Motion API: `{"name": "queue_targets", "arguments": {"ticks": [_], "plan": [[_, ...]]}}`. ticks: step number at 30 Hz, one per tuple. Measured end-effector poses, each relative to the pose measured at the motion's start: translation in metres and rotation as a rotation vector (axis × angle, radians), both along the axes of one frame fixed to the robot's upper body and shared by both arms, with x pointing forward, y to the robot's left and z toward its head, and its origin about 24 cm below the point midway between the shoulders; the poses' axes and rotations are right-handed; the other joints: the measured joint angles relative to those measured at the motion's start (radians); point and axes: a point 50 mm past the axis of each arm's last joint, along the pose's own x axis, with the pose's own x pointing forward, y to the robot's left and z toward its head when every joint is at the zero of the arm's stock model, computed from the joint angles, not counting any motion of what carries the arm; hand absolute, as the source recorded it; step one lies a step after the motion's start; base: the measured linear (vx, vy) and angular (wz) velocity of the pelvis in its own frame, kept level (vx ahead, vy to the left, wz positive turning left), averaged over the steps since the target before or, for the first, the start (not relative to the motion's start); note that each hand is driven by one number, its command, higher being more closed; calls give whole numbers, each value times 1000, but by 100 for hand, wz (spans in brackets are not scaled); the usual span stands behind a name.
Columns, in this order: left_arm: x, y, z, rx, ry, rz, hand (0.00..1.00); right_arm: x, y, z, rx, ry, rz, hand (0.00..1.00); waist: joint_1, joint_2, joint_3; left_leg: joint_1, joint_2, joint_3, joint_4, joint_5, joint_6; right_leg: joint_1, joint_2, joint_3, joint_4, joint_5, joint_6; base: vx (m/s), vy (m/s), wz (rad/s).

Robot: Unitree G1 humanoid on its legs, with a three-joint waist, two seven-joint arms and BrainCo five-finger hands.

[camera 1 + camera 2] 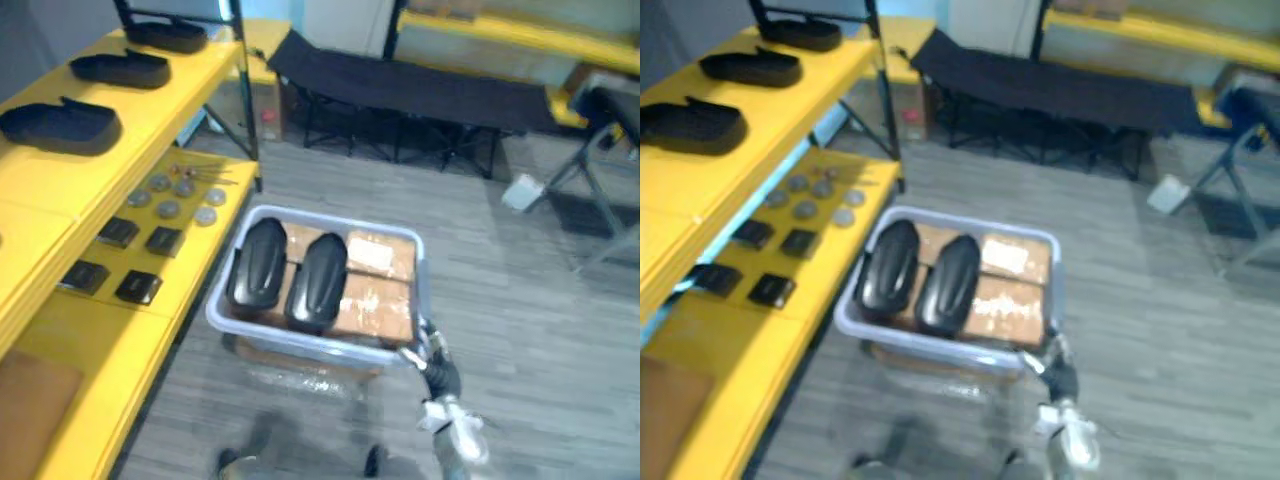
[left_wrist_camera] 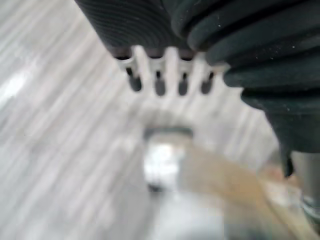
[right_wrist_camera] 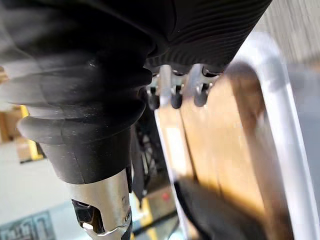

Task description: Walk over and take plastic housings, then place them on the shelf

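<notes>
The left hand (image 2: 159, 75) is hanging over the grey plank floor (image 2: 50, 150), its fingers loose and holding nothing. Its own wrist view is too blurred to place it against the grey bin (image 1: 300, 345).

Well to the left of the bin, a yellow shelf (image 1: 150, 110) is standing. Its upper board is carrying three black housings (image 1: 122, 68) in a row, and they are running away past the bin's far left side. On the lower board, just left of the bin, small black boxes (image 1: 163, 240) are lying near its left wall. Round metal discs (image 1: 168, 208) are lying off its far left corner.

Inside the bin, two more black plastic housings are lying side by side in the left half. The left housing (image 1: 258, 262) and the right housing (image 1: 318, 280) are resting lengthwise on cardboard boxes (image 1: 378, 295). The bare tops of those boxes are showing in the bin's right half.

Beyond the bin's far side, a black folding cot (image 1: 420, 90) is standing on the floor.

The right hand (image 1: 430, 362) is reaching in at the bin's near right corner, just above the rim. Its fingers are relaxed and gripping nothing. Whether they are touching the rim cannot be told.
</notes>
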Motion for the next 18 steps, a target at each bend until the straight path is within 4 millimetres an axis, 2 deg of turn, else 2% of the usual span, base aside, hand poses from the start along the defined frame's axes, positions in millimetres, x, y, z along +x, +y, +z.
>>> {"name": "queue_targets", "arguments": {"ticks": [2, 4, 6, 10, 12, 15, 16, 18], "plan": [[-5, -6, 0, -11, 0, 8, 0, 8, -11, 5, -32, -19, -6, 0, 3, 17, -1, 25, -17, -34, -30, 7, 10, 0, 9, 23, -19, 7, -3, -41, -71, -38], [-7, -10, 0, -9, 3, -46, 0, 13, -24, 11, -87, -33, -27, 0, -1, 31, -8, 30, -44, -52, -28, -6, 31, 14, 0, 24, -48, 15, 15, -48, -5, -8], [-1, -6, 1, 33, 2, -148, 0, 9, -34, 8, -110, 3, -70, 0, -3, 23, -4, 27, -90, -67, -29, -13, 40, 49, -46, -12, -100, 38, 40, -33, 98, 27], [19, 0, 4, 72, -47, -246, 0, 8, -31, -1, -109, 74, -122, 0, 0, -3, 3, 13, -168, -102, -45, 6, 39, 98, -121, -62, -157, 94, 77, 2, 125, 41], [28, 4, 7, 79, -80, -284, 0, 20, -33, -2, -105, 93, -140, 0, 5, -12, 13, 7, -196, -112, -59, 22, 42, 101, -145, -70, -169, 107, 87, 41, 104, 25], [45, 3, 10, 85, -138, -333, 0, 48, -46, 9, -100, 74, -237, 0, 16, -3, 30, -26, -221, -151, -58, 32, 51, 100, -166, -102, -174, 120, 92, 18, 59, 37], [57, 2, 13, 90, -177, -336, 0, 74, -53, 27, -113, 27, -279, 0, 28, 10, 60, -40, -224, -162, -55, 35, 51, 99, -168, -117, -174, 123, 92, -2, 26, 22], [62, 1, 14, 90, -192, -338, 0, 92, -55, 42, -122, -5, -295, 0, 39, 20, 83, -52, -224, -173, -52, 40, 51, 94, -166, -124, -174, 126, 88, -17, 11, 24]]}}
